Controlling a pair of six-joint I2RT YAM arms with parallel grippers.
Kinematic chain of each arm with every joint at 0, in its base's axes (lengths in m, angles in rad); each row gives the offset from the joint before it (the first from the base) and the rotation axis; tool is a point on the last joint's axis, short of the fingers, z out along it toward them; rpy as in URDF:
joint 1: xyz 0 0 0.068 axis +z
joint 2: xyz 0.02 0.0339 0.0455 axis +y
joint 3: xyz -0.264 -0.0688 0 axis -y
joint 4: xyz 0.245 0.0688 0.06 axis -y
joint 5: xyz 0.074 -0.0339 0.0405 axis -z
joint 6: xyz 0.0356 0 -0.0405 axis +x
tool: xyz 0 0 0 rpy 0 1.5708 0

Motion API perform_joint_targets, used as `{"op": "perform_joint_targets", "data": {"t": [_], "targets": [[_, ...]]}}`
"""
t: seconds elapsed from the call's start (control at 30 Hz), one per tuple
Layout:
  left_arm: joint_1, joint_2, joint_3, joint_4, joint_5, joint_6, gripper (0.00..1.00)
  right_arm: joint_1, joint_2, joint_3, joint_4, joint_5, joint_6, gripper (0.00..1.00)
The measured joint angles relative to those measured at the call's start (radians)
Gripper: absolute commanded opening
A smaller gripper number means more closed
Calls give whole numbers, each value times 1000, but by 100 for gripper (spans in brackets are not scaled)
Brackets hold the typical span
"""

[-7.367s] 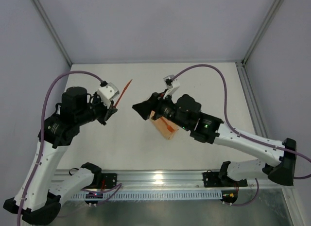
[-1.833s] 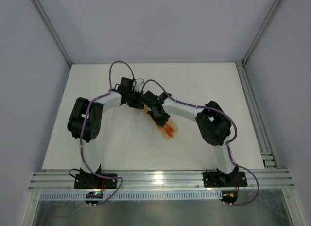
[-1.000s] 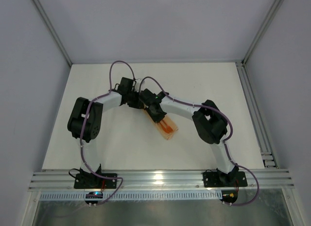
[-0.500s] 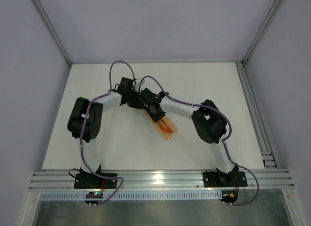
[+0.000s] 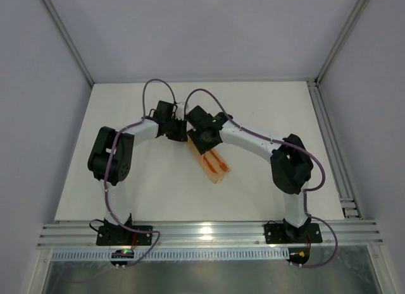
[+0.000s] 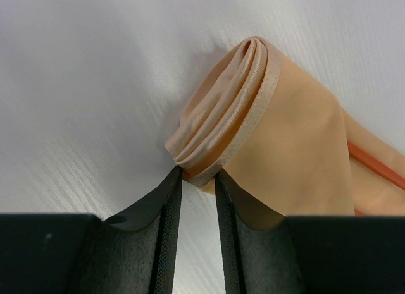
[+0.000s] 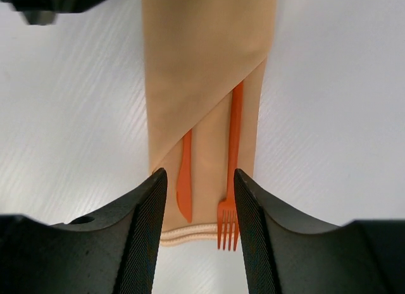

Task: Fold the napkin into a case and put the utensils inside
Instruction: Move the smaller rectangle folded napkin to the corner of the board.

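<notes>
The napkin, folded into a narrow peach case [image 5: 213, 165] with a diagonal edge, lies flat mid-table. Both orange utensils sit in its pocket: a knife [image 7: 185, 175] and a fork [image 7: 234, 148], the tines poking past the hem. In the top view they show as two orange lines [image 5: 216, 162]. My right gripper [image 7: 199, 186] hovers open over the case's [image 7: 202, 66] lower end, its fingers straddling both utensils and touching neither. My left gripper [image 6: 197, 180] is shut on the bunched far corner of the case [image 6: 285, 136]; a utensil handle [image 6: 376, 167] shows at the right.
Both arms meet at the table's middle, the left gripper [image 5: 179, 133] right beside the right gripper [image 5: 205, 145]. A metal rail [image 5: 202, 234] runs along the near edge, and frame posts and grey walls bound the white table [image 5: 126, 193].
My right gripper is opening and has drawn back toward the case's far end, uncovering both utensils in the pocket; its elbow swung right. The left gripper has kept its pinch.
</notes>
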Motion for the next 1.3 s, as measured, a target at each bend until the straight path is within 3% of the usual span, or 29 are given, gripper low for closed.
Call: {"op": "perform_joint_targets", "data": {"t": [0.23, 0.47, 0.57, 0.8, 1.2, 1.3], "targets": [[0, 0, 1, -1, -4, 7, 30, -1, -183, -72, 20, -53, 11, 52], [0, -60, 3, -65, 12, 95, 52, -105, -368, -397, 130, -122, 95, 52], [0, -96, 44, -96, 15, 129, 55, -177, -415, -528, 179, -176, 136, 52], [-1, 11, 312, -139, 70, 200, 51, -201, -428, -620, 234, -222, 168, 52], [-12, 153, 313, -266, 89, 292, 37, -217, -470, -650, 263, -214, 169, 52], [-15, 167, 347, -300, 75, 286, 26, -217, -470, -652, 263, -210, 169, 52]]}}
